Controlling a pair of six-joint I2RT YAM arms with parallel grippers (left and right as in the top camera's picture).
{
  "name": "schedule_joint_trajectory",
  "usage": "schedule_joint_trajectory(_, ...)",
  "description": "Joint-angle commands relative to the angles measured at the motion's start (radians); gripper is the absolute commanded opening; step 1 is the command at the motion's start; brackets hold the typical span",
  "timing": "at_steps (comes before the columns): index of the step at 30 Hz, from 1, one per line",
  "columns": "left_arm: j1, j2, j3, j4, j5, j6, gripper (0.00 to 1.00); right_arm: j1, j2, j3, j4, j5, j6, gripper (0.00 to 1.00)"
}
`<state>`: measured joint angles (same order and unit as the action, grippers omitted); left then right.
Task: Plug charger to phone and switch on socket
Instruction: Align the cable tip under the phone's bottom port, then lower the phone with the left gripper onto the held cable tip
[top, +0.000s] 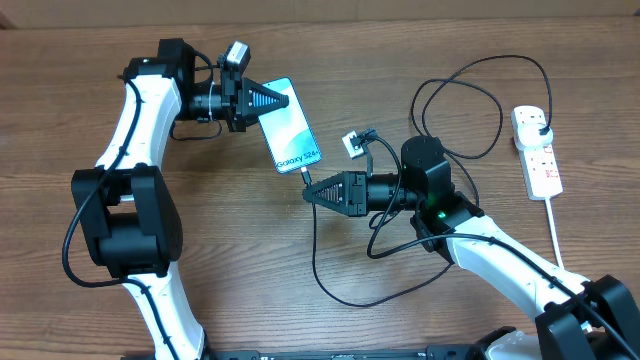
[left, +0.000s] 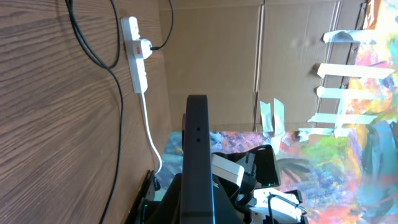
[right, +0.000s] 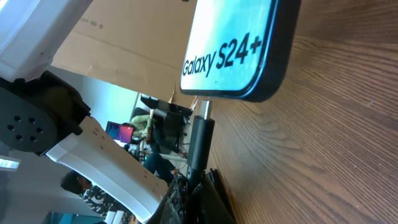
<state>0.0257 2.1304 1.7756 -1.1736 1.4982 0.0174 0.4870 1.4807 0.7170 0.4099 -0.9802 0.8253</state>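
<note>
The phone is held tilted above the table's middle, light blue screen up, "Galaxy S24+" text at its near end. My left gripper is shut on the phone's far end; in the left wrist view the phone's black edge runs up between the fingers. My right gripper is shut on the charger's connector, whose metal tip touches the phone's bottom edge. The black charger cable loops to a plug in the white socket. The socket also shows in the left wrist view.
The socket's thick white cord runs down the right side toward the table's front edge. A cardboard wall stands behind the table. The cable loops wide between my right arm and the socket.
</note>
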Motion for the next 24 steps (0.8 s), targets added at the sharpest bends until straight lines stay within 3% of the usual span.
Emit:
schedule_joint_trajectory(1, -0.007, -0.008, 0.025, 0.0, 0.029, -0.026, 0.04, 0.005, 0.004, -0.009, 0.007, -0.008, -0.015, 0.04)
schedule_joint_trajectory(24, -0.027, -0.008, 0.025, 0.001, 0.036, -0.04, 0.04, 0.005, 0.004, -0.009, 0.007, -0.001, -0.015, 0.04)
